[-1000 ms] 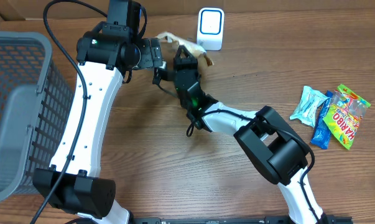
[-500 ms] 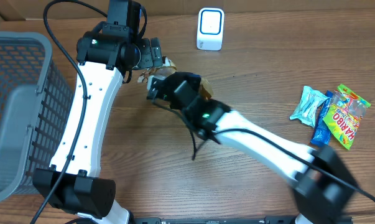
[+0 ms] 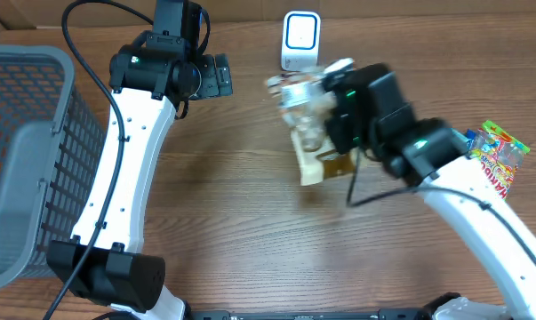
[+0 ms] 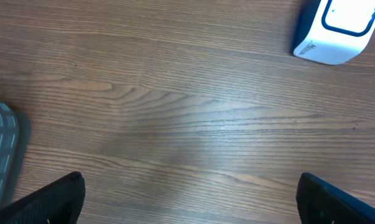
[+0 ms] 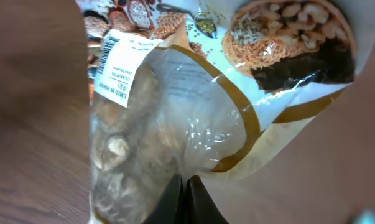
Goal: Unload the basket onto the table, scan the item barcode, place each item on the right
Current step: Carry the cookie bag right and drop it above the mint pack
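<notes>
Clear bag [image 5: 175, 124] hangs pinched in right jaws; left jaws gape wide.

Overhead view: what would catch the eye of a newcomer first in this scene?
The clear food bag, blurred, is held in the shut jaws of the right arm, in front of the white barcode scanner near the table's far edge. A big grey mesh basket fills the left side, and bright candy packets lie at the right edge.
</notes>
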`<act>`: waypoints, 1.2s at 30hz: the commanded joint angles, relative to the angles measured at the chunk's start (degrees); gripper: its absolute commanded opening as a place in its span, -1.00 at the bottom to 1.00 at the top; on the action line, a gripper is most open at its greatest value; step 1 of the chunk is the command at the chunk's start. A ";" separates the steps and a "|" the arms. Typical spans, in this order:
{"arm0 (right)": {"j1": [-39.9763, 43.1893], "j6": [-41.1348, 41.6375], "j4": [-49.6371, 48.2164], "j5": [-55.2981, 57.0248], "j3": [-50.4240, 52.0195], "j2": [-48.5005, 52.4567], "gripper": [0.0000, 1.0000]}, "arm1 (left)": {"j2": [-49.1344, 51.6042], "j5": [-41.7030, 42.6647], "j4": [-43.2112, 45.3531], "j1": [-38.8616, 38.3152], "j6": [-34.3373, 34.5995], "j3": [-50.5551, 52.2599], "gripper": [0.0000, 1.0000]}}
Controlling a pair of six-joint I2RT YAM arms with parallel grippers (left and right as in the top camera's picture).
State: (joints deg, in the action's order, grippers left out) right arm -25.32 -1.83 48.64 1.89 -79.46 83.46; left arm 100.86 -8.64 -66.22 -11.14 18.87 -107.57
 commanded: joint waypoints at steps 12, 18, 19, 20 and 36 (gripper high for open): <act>43.12 23.85 13.49 -3.54 0.20 3.15 -0.93 | -0.85 -0.33 0.02 0.24 -1.29 -0.92 1.00; 48.61 21.94 9.05 -3.74 1.88 8.74 -0.26 | -0.85 -0.33 0.02 0.24 -1.29 -0.92 1.00; 48.89 21.94 9.09 -3.74 1.88 9.05 -0.19 | -0.85 -0.33 0.02 0.24 -1.29 -0.92 1.00; 48.98 21.88 9.14 -3.74 1.88 9.11 -0.05 | -0.85 -0.33 0.02 0.24 -1.29 -0.92 0.99; 44.19 8.70 34.97 -18.10 -23.67 -1.88 0.72 | -0.85 -0.33 0.02 0.24 -1.29 -0.92 0.99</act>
State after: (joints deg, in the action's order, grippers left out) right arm 20.86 11.73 81.03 -10.44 -97.32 87.96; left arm 100.86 -8.64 -66.22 -11.14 18.87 -107.57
